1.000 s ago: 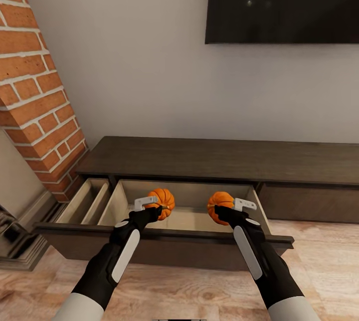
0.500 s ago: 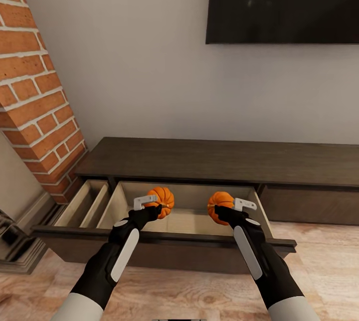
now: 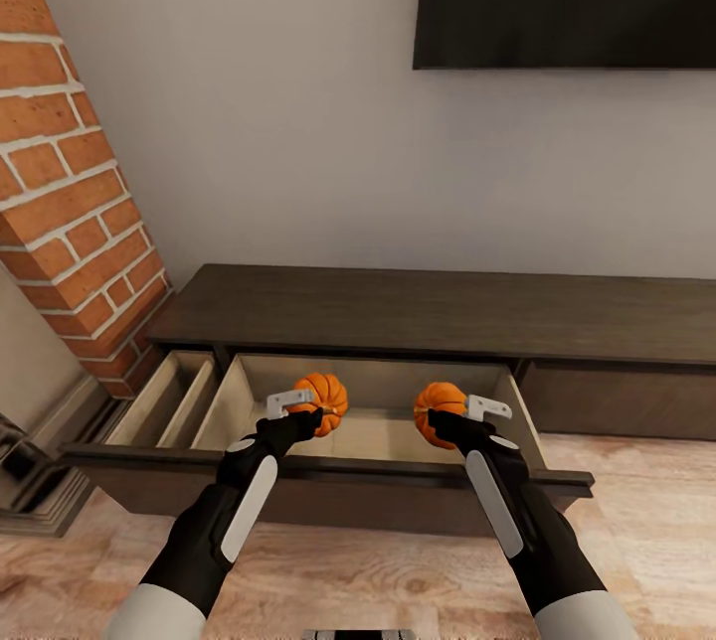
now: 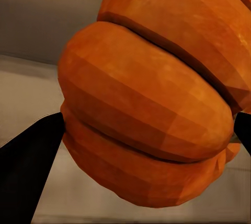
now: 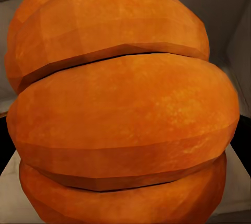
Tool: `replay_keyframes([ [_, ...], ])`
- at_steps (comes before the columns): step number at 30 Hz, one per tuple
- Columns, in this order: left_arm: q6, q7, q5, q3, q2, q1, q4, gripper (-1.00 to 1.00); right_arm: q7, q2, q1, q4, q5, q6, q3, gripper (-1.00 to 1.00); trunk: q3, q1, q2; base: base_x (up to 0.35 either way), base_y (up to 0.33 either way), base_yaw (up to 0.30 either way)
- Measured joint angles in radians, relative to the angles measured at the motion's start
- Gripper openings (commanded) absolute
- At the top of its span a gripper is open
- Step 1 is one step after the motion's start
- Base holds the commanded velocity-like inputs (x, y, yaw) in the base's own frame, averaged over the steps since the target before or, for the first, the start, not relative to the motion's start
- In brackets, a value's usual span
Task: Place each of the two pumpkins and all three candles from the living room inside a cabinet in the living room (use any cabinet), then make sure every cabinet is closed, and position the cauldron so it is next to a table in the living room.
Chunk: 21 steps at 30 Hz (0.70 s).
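- Two pumpkins hang over the open cabinet drawer (image 3: 298, 466) — the left gripper (image 3: 301, 408) clamped on the left pumpkin (image 3: 323, 400), the right gripper (image 3: 452, 413) clamped on the right pumpkin (image 3: 439, 410).
- Risk: released from here, either could drop, bounce and roll — round ribbed bodies settle poorly.
- Stems are hidden; each squat body seems tipped sideways, its axis uncertain.

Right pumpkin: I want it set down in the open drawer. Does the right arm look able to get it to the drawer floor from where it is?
Probably yes. The right gripper holds the pumpkin over the open drawer, past its front panel, with bare pale floor beneath and nothing in the way.
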Motion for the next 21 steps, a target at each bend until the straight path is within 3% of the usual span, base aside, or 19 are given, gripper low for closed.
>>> replay_keyframes([
  [8, 0.005, -0.003, 0.001, 0.000, -0.004, 0.000, 0.000, -1.00, 0.001, 0.000, 0.000, 0.000, 0.001, 0.000, 0.000, -1.00, -0.031, 0.004, -0.002, 0.000, 0.000, 0.000],
  [13, 0.005, -0.003, 0.000, -0.001, -0.006, 0.000, -0.001, -1.00, 0.001, 0.000, 0.000, 0.000, 0.002, -0.001, 0.000, -1.00, -0.031, 0.003, -0.002, 0.000, 0.000, 0.000],
  [18, 0.005, -0.003, -0.003, -0.001, -0.007, -0.001, -0.008, -1.00, 0.001, 0.000, 0.000, 0.000, 0.001, 0.000, 0.001, -1.00, -0.050, 0.006, -0.003, 0.000, 0.000, 0.000],
  [21, 0.005, -0.003, -0.003, -0.001, -0.007, -0.001, -0.008, -1.00, 0.001, 0.000, 0.000, -0.001, 0.002, -0.001, 0.001, -1.00, -0.050, 0.006, -0.003, 0.000, 0.000, 0.000],
])
